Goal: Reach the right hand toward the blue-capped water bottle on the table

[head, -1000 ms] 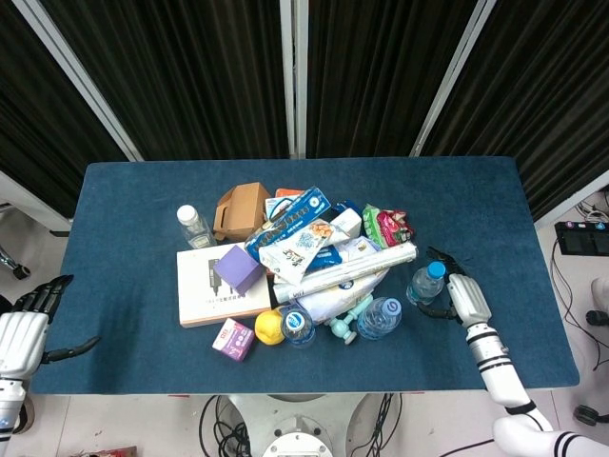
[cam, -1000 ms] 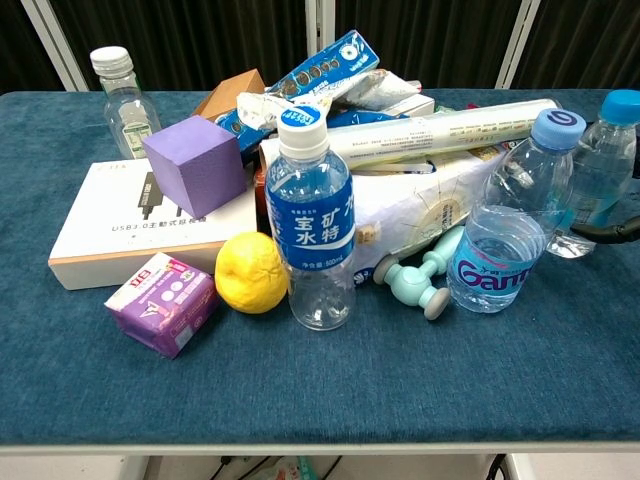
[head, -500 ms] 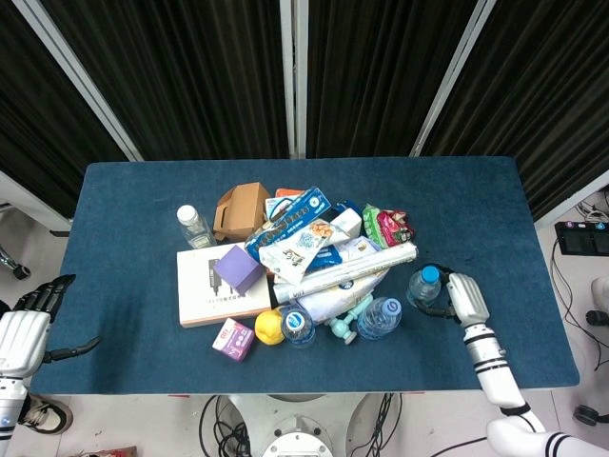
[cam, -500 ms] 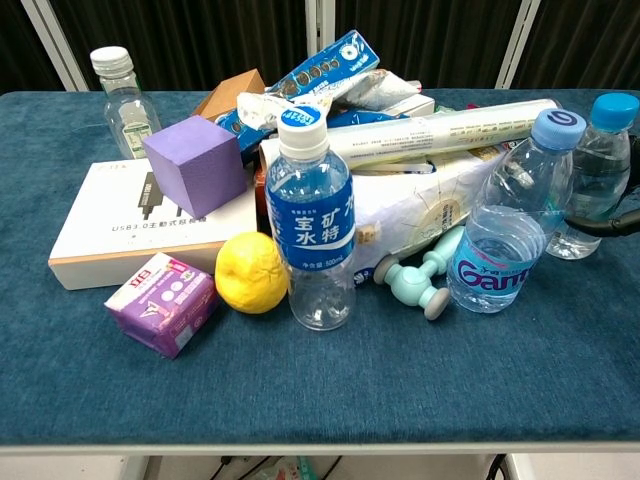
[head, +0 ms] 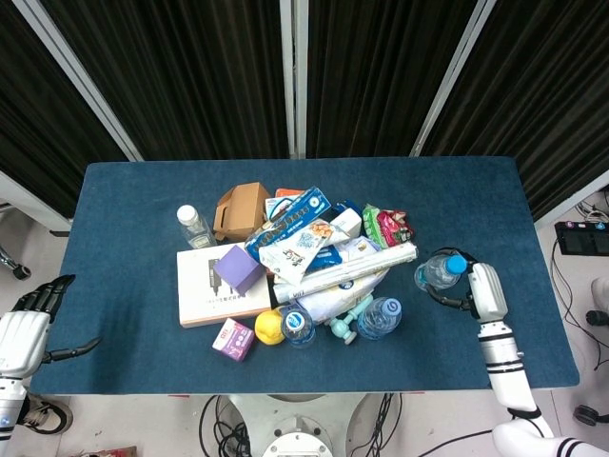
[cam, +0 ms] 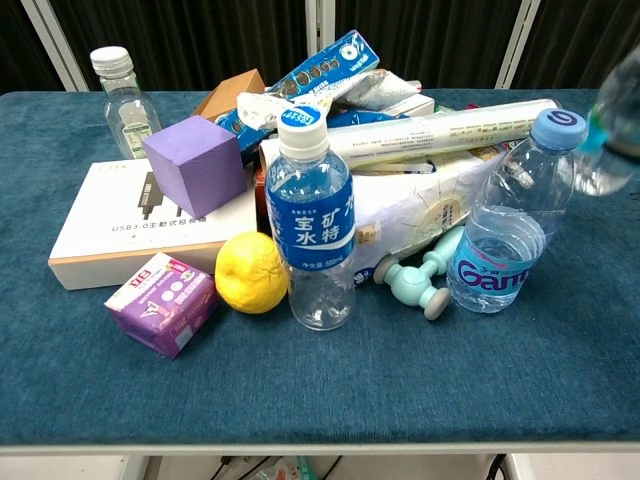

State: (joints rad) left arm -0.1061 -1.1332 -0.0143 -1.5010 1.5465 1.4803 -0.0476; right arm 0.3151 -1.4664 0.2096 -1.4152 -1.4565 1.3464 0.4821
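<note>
The blue-capped water bottle (head: 436, 273) lies tilted at the right of the pile, its cap pointing toward my right hand (head: 483, 288). That hand's dark fingers curl around the bottle and hold it. In the chest view the bottle (cam: 612, 140) shows blurred at the right edge, raised off the blue table (cam: 330, 390); a dark finger of the hand shows at that edge too. My left hand (head: 21, 333) hangs off the table's near left corner, fingers apart and holding nothing.
A heap fills the table's middle: a Ganten bottle (cam: 510, 225), a blue-labelled bottle (cam: 312, 220), a lemon (cam: 251, 272), a purple cube (cam: 194, 163), a white box (cam: 120, 225) and a long white roll (cam: 450, 130). The table's right edge (head: 542, 267) lies close to my right hand.
The blue-capped bottle stood upright on the table before; now it is tipped and lifted, with my right hand around it. The left hand has barely moved.
</note>
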